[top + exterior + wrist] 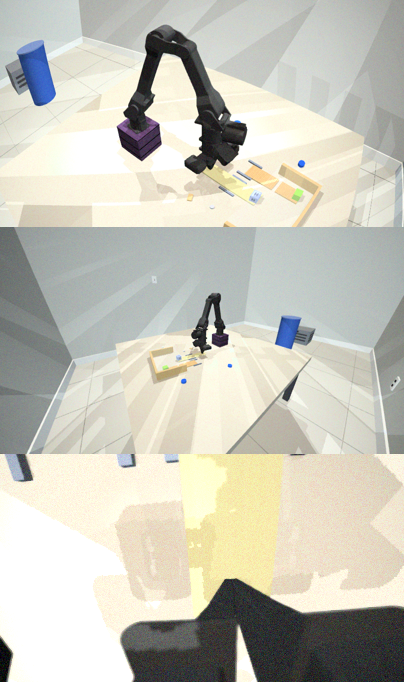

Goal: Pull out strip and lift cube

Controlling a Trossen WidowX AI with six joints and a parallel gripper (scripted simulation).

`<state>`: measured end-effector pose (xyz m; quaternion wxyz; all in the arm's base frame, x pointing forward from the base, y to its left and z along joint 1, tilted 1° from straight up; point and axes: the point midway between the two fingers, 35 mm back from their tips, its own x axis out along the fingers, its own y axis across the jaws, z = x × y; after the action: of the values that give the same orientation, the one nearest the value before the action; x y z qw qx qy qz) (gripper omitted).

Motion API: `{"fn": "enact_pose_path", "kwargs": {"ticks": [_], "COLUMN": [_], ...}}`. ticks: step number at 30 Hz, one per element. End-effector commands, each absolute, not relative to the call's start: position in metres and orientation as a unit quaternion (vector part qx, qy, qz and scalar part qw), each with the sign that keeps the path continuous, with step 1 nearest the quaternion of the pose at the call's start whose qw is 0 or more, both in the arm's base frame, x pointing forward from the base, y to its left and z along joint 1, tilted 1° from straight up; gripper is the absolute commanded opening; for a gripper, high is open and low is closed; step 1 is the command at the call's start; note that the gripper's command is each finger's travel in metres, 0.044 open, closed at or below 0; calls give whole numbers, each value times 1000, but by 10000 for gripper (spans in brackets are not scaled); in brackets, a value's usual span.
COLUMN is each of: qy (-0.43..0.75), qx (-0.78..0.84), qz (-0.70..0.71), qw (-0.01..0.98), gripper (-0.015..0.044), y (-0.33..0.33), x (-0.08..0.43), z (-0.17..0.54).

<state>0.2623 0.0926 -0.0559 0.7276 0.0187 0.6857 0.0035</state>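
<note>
Pale worktop (85, 169), black hand (201, 166) closed narrow, pressed down on near end of yellow strip (230, 183), holding nothing, H-labelled cube (255, 196) on strip's far end.

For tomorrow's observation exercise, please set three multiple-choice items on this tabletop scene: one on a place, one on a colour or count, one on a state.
1. Where does the labelled cube sit?
A. on the far end of the yellow strip
B. on the purple block
C. on the floor

2. What colour is the plain cube on the broken orange strip?
A. red
B. green
C. black

3. How do the fingers of the gripper stand?
A. wide open
B. shut around the labelled cube
C. shut, pressing on the near end of the yellow strip

Answers:
1. A, the top view shows the cube lettered H at the strip's end, away from the gripper.
2. B, it shows bright green beside the wooden wall.
3. C, the wrist view shows the fingertips meeting in a point on the strip.
</note>
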Motion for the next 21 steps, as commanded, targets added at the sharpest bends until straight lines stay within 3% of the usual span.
{"fn": "enact_pose_path", "kwargs": {"ticks": [1,21], "qy": [695,696], "qx": [17,17], "qz": [1,1], "qw": [719,718], "gripper": [0,0], "y": [91,92], "x": [248,219], "z": [-61,-62]}}
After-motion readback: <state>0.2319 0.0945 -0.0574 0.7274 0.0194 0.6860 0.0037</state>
